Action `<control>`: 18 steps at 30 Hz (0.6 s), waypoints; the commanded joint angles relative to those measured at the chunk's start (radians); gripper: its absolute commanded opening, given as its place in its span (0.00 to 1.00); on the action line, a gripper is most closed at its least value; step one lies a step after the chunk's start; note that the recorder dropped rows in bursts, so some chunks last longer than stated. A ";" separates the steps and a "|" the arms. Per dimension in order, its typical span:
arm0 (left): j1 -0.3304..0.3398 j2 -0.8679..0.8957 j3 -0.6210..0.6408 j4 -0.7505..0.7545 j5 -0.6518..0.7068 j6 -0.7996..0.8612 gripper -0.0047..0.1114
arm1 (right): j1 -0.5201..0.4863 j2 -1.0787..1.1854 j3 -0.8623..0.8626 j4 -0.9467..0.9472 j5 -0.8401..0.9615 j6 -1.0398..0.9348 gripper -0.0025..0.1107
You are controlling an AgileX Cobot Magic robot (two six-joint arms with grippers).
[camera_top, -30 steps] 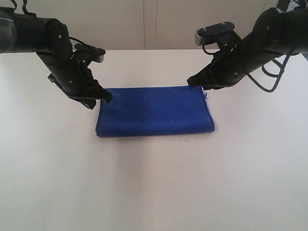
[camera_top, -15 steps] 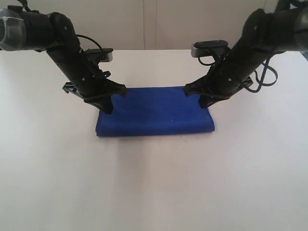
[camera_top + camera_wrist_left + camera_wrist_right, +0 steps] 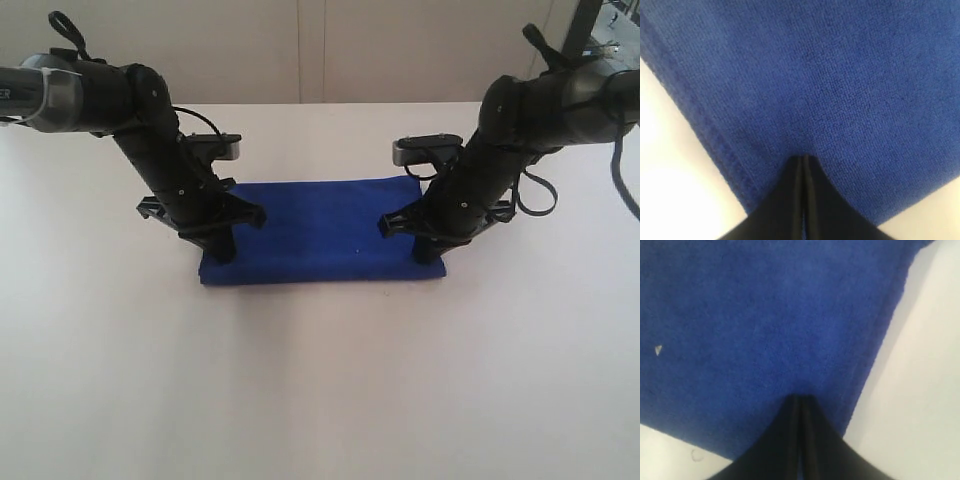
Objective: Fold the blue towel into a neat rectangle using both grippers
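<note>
Resting on one blue towel (image 3: pixel 320 228), the left end effector (image 3: pixel 222 252) stood nearly closed and the right end effector (image 3: pixel 430 256) fully closed, tips touching cloth; white surface (image 3: pixel 320 390), pale wall (image 3: pixel 300 50) behind.

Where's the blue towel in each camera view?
Exterior view: the blue towel lies centre, left gripper and right gripper on its ends.
Left wrist view: the towel fills most, beyond nearly shut jaws.
Right wrist view: the towel fills most again.
Shared landmark: pale speck on the towel, exterior and right wrist only.

Bright even light, soft shadows, wrist views blurry
</note>
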 commanded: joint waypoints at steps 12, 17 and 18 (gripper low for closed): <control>-0.007 0.039 0.000 0.033 0.043 -0.006 0.04 | -0.002 0.008 0.000 -0.017 0.019 0.027 0.02; -0.007 0.048 0.000 0.064 0.039 -0.004 0.04 | -0.002 0.008 0.000 -0.017 0.037 0.043 0.02; -0.007 0.048 0.000 0.068 0.035 -0.004 0.04 | -0.002 0.008 0.000 -0.017 0.040 0.045 0.02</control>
